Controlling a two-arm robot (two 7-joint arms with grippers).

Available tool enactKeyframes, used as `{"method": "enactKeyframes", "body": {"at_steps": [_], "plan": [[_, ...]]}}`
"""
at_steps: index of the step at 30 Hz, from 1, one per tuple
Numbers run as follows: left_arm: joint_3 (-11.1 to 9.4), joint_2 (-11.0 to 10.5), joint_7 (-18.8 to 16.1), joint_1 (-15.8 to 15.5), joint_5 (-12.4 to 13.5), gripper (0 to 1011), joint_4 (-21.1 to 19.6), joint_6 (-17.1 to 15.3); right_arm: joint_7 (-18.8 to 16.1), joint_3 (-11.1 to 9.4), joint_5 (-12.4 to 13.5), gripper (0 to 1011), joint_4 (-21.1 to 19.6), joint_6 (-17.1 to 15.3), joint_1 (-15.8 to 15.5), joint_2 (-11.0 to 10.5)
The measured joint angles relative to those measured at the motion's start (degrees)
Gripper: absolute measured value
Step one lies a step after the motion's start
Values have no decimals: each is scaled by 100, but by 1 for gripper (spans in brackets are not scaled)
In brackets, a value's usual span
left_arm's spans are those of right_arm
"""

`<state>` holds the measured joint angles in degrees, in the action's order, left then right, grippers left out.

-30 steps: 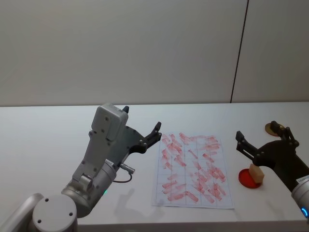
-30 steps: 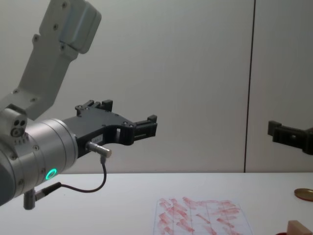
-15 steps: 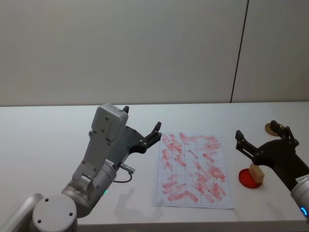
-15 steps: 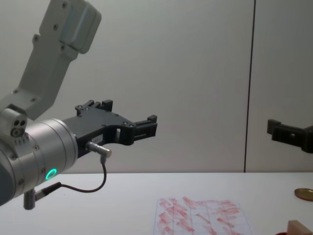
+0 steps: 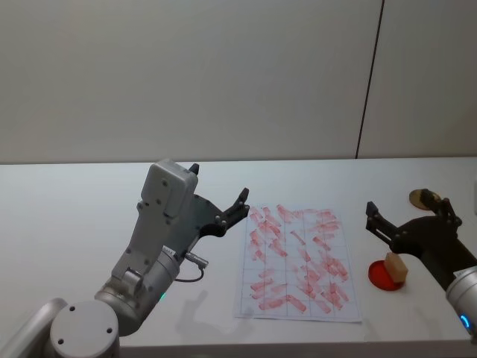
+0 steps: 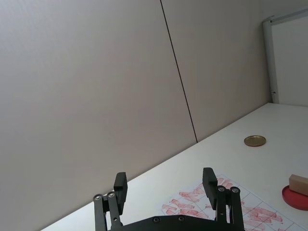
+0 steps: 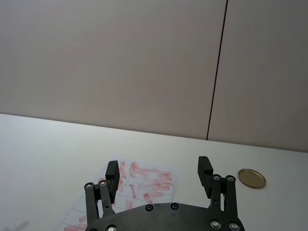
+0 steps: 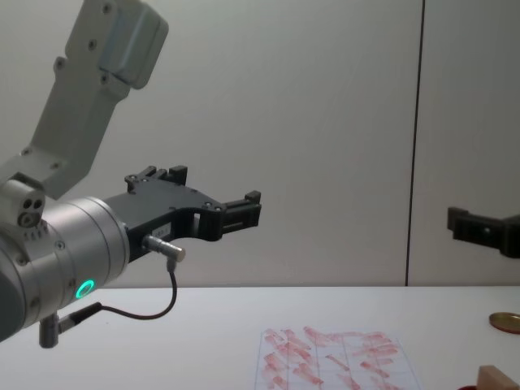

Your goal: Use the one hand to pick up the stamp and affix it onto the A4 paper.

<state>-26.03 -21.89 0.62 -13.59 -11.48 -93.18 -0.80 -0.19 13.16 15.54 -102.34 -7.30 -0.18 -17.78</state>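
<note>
1. Head view: the right end effector (image 5: 408, 209) hangs just off the right edge of the paper (image 5: 298, 257), its fingers spread wide and holding nothing. Over the last second it has drifted slightly farther from the paper. The stamp (image 5: 395, 268) has not moved. It sits on a red pad (image 5: 377, 275) on the worktop (image 5: 74, 201), just right of the paper and under the end effector. The left end effector (image 5: 220, 183) is parked, raised at the paper's left edge, open and empty.
2. Left wrist view: the stamp stands on the pad just past the paper, with a brass disc (image 6: 254, 140) farther beyond the paper.
3. Right wrist view: the open, empty fingers look out over the paper and the disc.
4. Chest view: the right end effector sits a touch lower and farther from the paper than before. This looks like lining up over the stamp; the pickup has not begun, and a descent is still needed.
</note>
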Motion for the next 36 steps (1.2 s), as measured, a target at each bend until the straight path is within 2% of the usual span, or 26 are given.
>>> {"method": "enactKeyframes", "body": {"at_steps": [11,25,36], "plan": [[0,0,0,0,0,993,0,0,123,-106,62,1001,460,-388,290,103],[0,0,0,0,0,993,0,0,-105,-209,211,1001,1473,-549,805,254],[0,0,0,0,0,993,0,0,-198,-262,263,1001,2109,-634,1082,325]]}}
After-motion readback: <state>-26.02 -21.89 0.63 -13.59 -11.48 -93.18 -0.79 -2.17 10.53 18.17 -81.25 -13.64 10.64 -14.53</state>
